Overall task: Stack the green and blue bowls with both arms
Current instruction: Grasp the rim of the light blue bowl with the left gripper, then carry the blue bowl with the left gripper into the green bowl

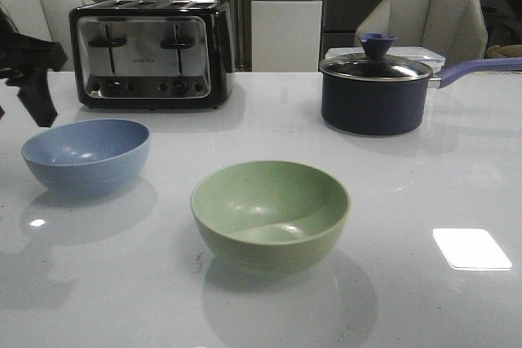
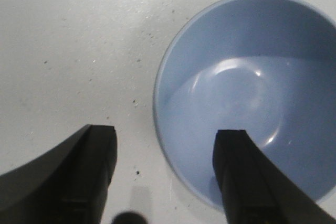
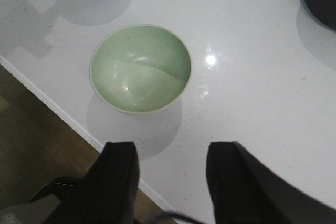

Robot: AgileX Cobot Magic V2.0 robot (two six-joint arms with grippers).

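Note:
The dusty blue bowl stands upright on the white table at the left. The sage green bowl stands upright near the front middle, apart from it. My left gripper is open and empty above the blue bowl: one finger is over the bowl's inside and the other over the table beside its rim. The left arm shows at the far left edge of the front view. My right gripper is open and empty, high above the table's front edge, short of the green bowl.
A black and chrome toaster stands at the back left. A dark navy lidded saucepan stands at the back right, its handle pointing right. The table's front edge runs close to the green bowl, with brown floor beyond.

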